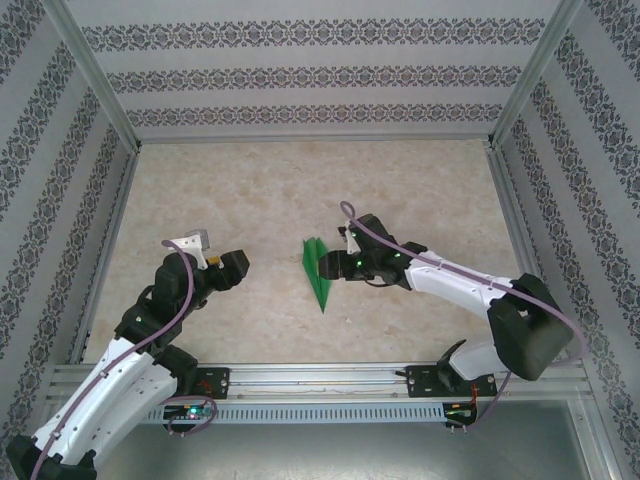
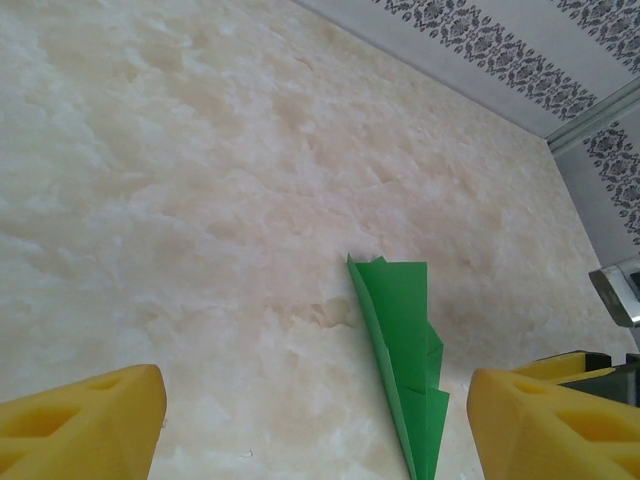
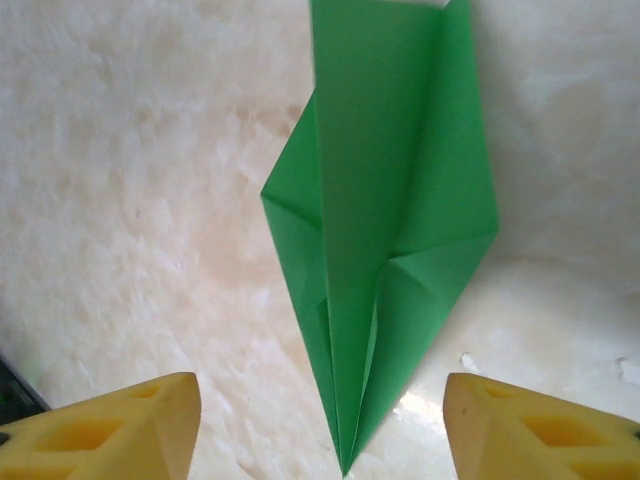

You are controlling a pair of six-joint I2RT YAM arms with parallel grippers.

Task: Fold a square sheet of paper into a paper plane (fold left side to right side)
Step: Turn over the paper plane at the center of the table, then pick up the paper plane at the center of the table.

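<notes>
Your paper plane (image 1: 317, 272) lies flat on the bench (image 1: 250, 190), close to its middle and a little toward 6 o'clock in the top view. It is a narrow bright-green dart: the sharp tip points to 6 o'clock, toward the arm bases, and the blunt end points to 12.

Your right arm (image 1: 450, 280) reaches in from 4 o'clock, and the right jaws sit just beside the plane on its 3 o'clock side. In the right wrist view their yellow pads (image 3: 100, 430) stand wide apart at the lower corners. The plane (image 3: 380, 200) runs down between them with its tip at 6 o'clock, and it touches neither pad. Nothing is clamped. You can see the centre crease there, with a flap spread to each side.

Your left arm (image 1: 150, 330) is bent in at 8 o'clock. The left jaws are well apart from the plane, out on its 9 o'clock side. In the left wrist view those yellow pads (image 2: 85, 425) are also spread wide, with bench and the plane showing between them. The plane (image 2: 405, 350) lies beyond, nearer the right-hand pad at about 5 o'clock, and its tip runs off the bottom edge. These jaws hold nothing.

Patterned walls (image 1: 300, 75) close the bench at 9, 12 and 3 o'clock.
</notes>
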